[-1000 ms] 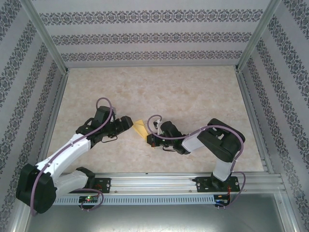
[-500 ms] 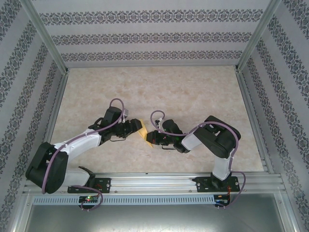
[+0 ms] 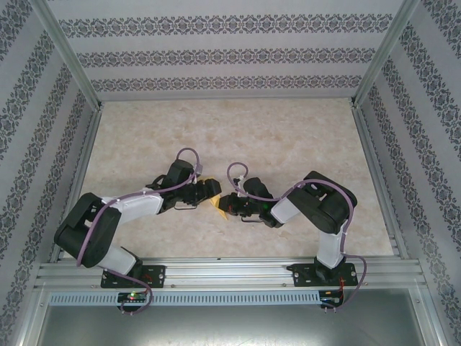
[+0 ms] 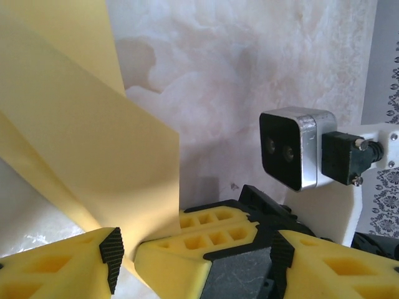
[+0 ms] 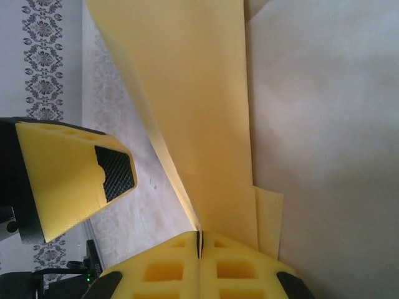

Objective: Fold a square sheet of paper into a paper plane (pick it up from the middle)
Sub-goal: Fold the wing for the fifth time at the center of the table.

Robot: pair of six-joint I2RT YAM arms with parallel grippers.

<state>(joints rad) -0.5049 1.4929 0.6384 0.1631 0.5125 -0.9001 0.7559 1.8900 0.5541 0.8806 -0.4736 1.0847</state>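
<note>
Paper plane (image 3: pixel 217 207) mid-table (image 3: pixel 288 144), between left gripper (image 3: pixel 209 190) and right gripper (image 3: pixel 226 204).

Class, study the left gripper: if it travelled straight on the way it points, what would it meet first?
The left gripper would probably meet the yellow paper between its open fingers first, then almost at once the right gripper pinching it; depth is unclear.

Top cam: high, behind my bases, looking down and fwd over the whole table (image 3: pixel 288 144). Wrist cams ride just behind my left gripper (image 4: pixel 196 256) and right gripper (image 5: pixel 199 243), aimed past the fingertips, v. close. Both share the yellow paper (image 4: pixel 75 156), prob. the same fold.
</note>
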